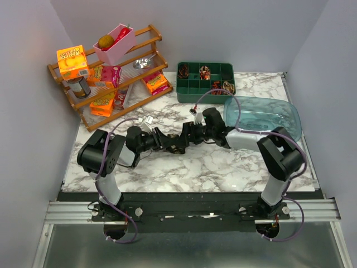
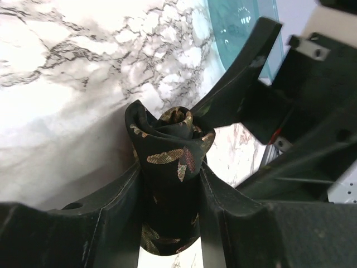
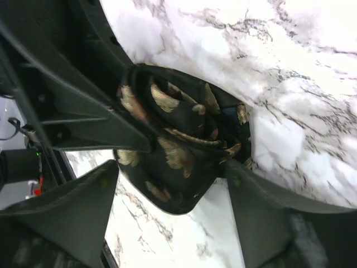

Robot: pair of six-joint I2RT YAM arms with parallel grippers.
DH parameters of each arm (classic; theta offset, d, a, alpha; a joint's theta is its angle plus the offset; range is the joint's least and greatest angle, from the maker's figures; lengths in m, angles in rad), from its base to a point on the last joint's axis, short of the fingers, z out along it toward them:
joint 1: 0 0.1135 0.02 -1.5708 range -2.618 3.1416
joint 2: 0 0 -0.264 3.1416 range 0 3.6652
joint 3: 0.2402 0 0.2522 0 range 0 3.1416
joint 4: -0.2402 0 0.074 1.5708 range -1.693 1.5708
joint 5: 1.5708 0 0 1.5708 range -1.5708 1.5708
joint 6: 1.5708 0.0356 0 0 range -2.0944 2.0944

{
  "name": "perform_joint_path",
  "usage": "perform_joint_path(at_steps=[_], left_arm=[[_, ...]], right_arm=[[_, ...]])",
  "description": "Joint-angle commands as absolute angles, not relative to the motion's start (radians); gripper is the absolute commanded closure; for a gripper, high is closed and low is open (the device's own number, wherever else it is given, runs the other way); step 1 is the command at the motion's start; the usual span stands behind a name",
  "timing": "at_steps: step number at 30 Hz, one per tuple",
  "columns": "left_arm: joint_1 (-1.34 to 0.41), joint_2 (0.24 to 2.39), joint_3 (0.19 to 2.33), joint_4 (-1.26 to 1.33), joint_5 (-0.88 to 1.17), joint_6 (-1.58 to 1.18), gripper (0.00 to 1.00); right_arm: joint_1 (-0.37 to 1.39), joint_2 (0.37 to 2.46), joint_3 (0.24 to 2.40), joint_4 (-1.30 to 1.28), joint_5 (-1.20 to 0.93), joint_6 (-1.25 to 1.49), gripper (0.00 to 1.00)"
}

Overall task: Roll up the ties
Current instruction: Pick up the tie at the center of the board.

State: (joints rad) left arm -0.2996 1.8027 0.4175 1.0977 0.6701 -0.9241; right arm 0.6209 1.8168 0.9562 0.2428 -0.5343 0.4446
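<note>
While left claw (image 2: 169, 184) clamps coiled dark gold-flecked tie (image 2: 167, 139), right claw (image 3: 173, 178) spread apart

Open marble tabletop (image 1: 195, 167) nearside — teal tub (image 1: 279, 118) right, green tray (image 1: 203, 100) and rack (image 1: 146, 29) behind, tie (image 1: 178, 148) mid-table

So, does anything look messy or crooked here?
Yes. The pink plastic bin sits crooked across the top of the wooden rack at the back left. The dark gold-patterned tie roll in the left claw looks lumpy, its top folds loose.
</note>
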Motion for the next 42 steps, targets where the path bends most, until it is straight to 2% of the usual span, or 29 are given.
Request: perform_joint_path(at_steps=[1, 17, 23, 42], left_arm=[[-0.307, 1.755, 0.403, 1.108, 0.718, -0.89, 0.55], [-0.307, 1.376, 0.439, 0.953, 0.785, -0.953, 0.55], [-0.307, 1.254, 0.483, 0.848, 0.796, -0.946, 0.55], [-0.324, 1.173, 0.525, 0.782, 0.836, -0.962, 0.55]], right_arm=[[0.598, 1.683, 0.894, 0.267, -0.453, 0.396, 0.0], [0.574, 1.445, 0.796, 0.428, -0.657, 0.337, 0.0], [0.574, 1.42, 0.808, 0.449, -0.706, 0.336, 0.0], [0.574, 1.399, 0.822, 0.439, -0.669, 0.299, 0.0]])
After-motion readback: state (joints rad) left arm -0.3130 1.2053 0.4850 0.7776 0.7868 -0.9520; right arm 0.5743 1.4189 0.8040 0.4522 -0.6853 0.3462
